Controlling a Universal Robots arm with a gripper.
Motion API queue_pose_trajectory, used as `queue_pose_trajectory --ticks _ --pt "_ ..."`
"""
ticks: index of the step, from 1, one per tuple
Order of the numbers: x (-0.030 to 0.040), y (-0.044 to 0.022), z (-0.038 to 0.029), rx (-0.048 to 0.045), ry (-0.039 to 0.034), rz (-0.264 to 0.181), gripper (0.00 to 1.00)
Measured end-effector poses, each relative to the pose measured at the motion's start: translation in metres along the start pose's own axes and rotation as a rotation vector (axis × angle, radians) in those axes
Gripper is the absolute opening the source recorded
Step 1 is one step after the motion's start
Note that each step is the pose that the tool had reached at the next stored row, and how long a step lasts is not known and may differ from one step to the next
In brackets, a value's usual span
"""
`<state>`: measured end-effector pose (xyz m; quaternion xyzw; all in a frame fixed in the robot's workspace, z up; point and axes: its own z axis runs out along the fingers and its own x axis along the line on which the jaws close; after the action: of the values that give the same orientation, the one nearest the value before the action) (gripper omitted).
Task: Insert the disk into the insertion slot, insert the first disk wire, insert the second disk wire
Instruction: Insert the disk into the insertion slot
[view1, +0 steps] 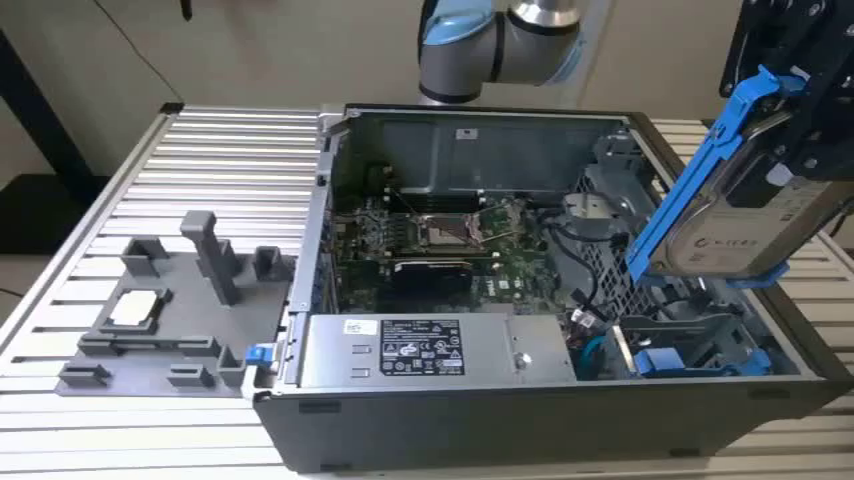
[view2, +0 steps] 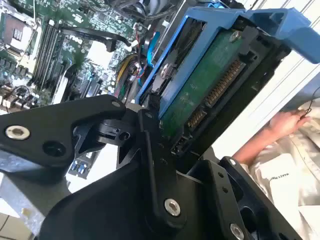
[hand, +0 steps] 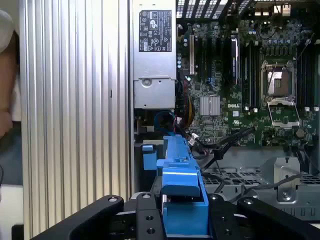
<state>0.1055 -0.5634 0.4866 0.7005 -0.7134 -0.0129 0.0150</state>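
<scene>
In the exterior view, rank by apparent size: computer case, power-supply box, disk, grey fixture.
1. computer case
2. disk and grey fixture, about alike; the raised disk may sit nearer the camera
3. power-supply box

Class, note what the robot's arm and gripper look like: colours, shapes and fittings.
The arm has rounded silver-grey joints with light blue caps. The gripper is matte black, built of flat angular linkage plates joined by silver screws, seen in the second wrist view.
</scene>
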Motion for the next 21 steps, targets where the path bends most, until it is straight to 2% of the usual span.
queue_pose_trajectory --ticks 12,18,21 --pt "0.0000 0.0000 0.0002 0.0000 0.0001 0.000 0.33" --pt "-0.0001 -0.0005 0.0063 0.0007 0.0000 0.000 0.33" --pt "-0.0001 -0.0008 0.0105 0.0061 -0.0003 -0.001 0.33"
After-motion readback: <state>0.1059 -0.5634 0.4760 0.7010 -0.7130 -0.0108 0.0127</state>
